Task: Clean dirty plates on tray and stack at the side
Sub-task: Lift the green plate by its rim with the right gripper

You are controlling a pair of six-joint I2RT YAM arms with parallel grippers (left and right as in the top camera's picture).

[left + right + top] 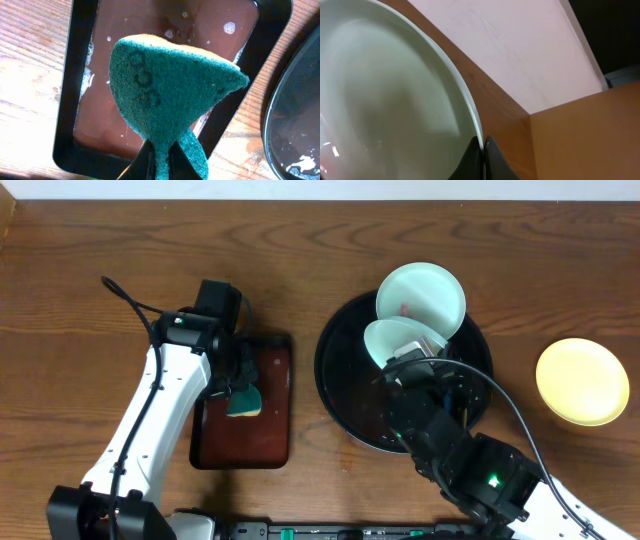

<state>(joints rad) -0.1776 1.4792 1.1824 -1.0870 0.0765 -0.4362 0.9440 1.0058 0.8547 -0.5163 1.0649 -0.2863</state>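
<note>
A: What carries everything?

B: A brown wood-grain tabletop (400, 240), seen from above.

A: What lies directly on it?

B: A small rectangular dark-brown tray (262, 442) left of centre. A large round black tray (345, 380) just right of centre, near it but apart. A pale yellow plate (582, 380) far right on bare wood, apart from the black tray.

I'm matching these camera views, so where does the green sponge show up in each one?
Overhead: the sponge sits left of centre, over the small brown tray, held by the left pincer.
Left wrist: it fills the middle.
Right wrist: not in it; the right pincer grips a pale plate.
Shared landmark: the small brown tray, overhead and left wrist.
</note>
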